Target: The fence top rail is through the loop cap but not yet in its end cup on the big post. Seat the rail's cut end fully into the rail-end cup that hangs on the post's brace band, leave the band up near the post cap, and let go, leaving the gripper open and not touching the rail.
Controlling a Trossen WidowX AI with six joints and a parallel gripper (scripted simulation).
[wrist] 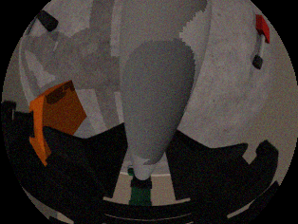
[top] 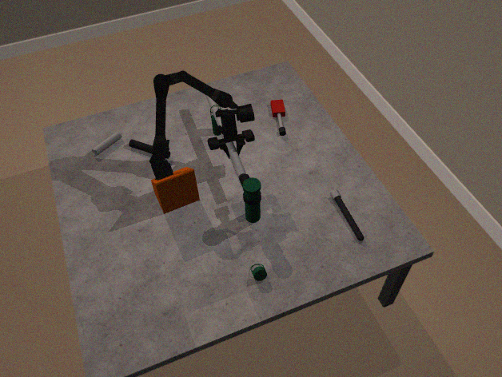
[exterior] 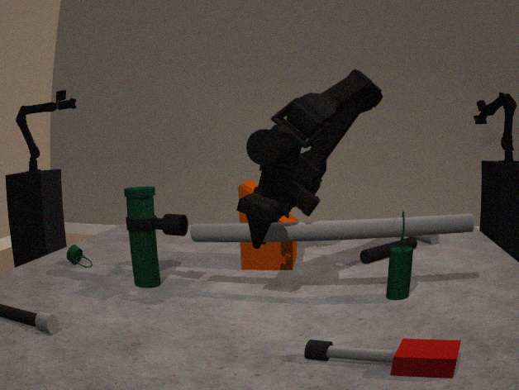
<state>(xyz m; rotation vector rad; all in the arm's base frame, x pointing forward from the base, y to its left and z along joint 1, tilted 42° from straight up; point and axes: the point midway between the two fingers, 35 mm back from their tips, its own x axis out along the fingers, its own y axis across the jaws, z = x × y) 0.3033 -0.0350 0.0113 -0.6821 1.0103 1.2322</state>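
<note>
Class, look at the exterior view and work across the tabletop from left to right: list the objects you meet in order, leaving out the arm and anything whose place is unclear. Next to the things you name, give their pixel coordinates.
Black rod with pale tip (top: 348, 219) (exterior: 18, 315) → small green cap with loop (top: 259, 272) (exterior: 74, 254) → tall green post (top: 252, 212) (exterior: 145, 259) → orange block (top: 178, 190) (exterior: 266, 256) (wrist: 64, 111) → short green post (top: 213, 125) (exterior: 398, 272)

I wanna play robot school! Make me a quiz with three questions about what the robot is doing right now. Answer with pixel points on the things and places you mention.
1. True or false: the rail's cut end (exterior: 197, 232) is already inside the black cup (exterior: 176, 225).
2. Pick one: what is the hand (exterior: 260, 240) (wrist: 148, 124) squeezing?
A) the red block
B) the gray rail (top: 236, 159) (exterior: 348, 230) (wrist: 158, 85)
C) the orange block
3. Fill in the blank: the black band (top: 252, 197) (exterior: 140, 224) goes around the big ____ post.

Key: 1. false; 2. B; 3. green
</note>
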